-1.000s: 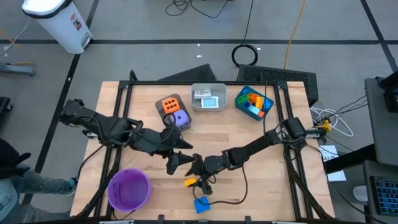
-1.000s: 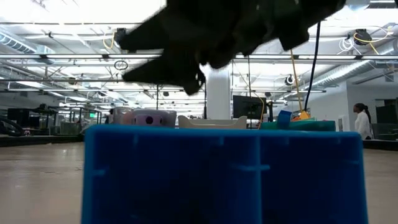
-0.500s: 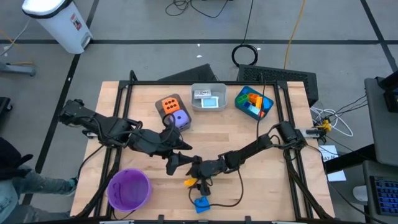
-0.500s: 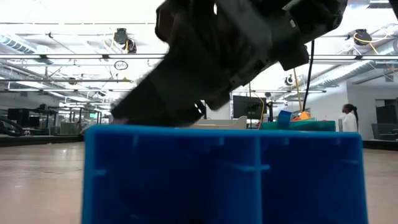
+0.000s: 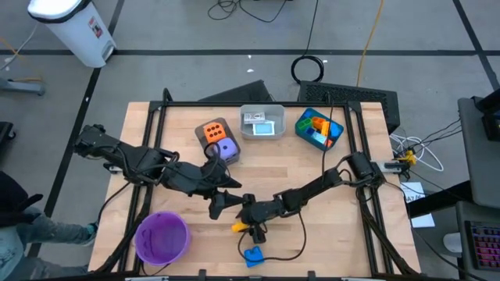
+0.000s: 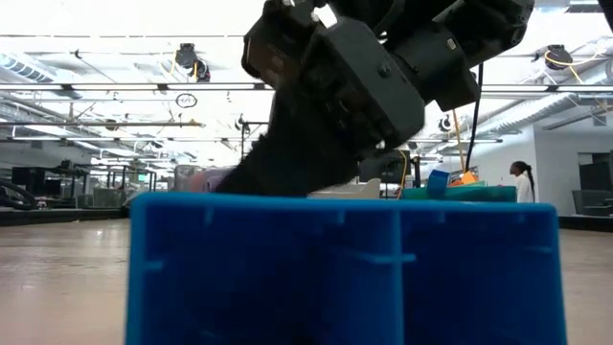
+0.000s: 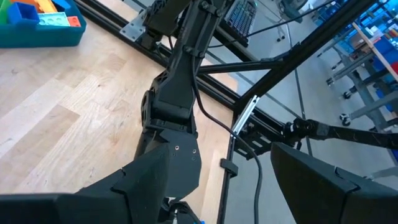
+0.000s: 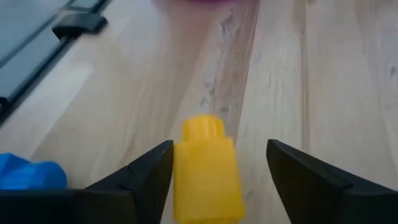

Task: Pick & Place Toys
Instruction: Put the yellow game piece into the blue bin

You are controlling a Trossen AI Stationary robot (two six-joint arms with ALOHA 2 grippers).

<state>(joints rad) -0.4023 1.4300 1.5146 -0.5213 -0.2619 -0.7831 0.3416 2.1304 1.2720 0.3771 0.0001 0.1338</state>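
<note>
I'm seeing the right gripper [image 8: 214, 171] straddling a yellow brick [image 8: 206, 168], jaws apart, maybe touching one side. The left gripper [image 5: 219, 204] is waiting at its ten o'clock, jaws wide.

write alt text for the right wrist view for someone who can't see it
A yellow brick lies on the wooden table between the right gripper's open jaws, closer to one of them. A blue toy sits off to one side, near the table's edge.
</note>
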